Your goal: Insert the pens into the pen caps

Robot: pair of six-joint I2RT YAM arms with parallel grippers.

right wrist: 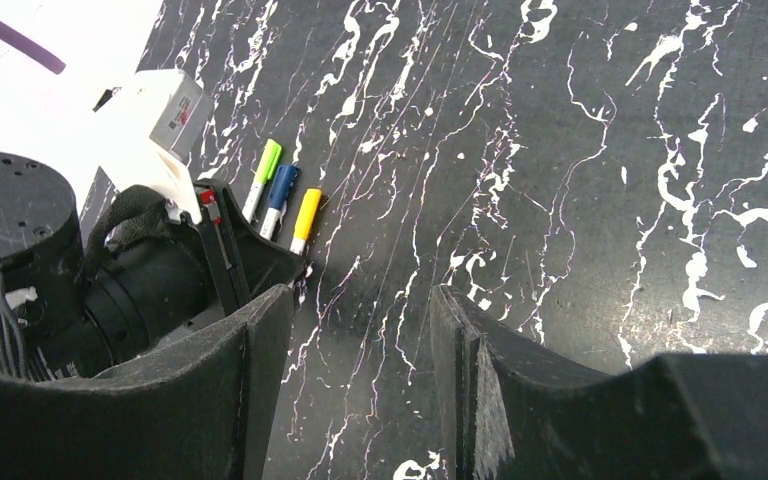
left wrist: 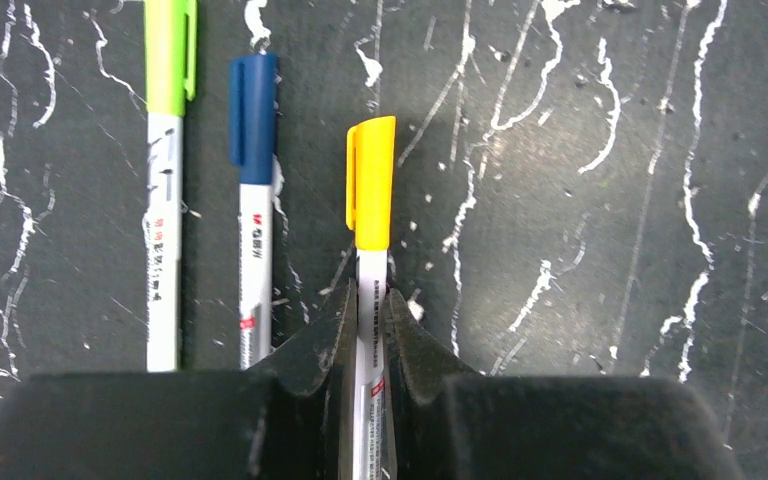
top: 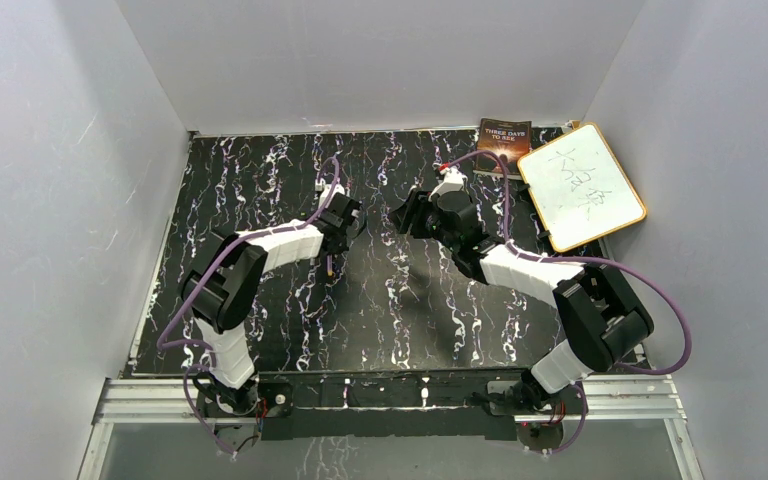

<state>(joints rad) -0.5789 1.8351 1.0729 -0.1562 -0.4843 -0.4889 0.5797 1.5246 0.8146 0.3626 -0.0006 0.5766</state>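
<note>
- Held yellow-capped pen by its white barrel in left gripper, pinched tight just behind the yellow cap, likely to steady it.
- Found green-capped pen and blue-capped pen parallel beside it, near the middle of the table, off every edge.
- Hung right gripper half open, empty, nearby.

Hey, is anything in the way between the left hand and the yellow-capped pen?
Nothing visible. The left hand is shut on the yellow-capped pen, its fingers pinching the white barrel. The blue-capped pen lies beside it, apart from the grip.
</note>
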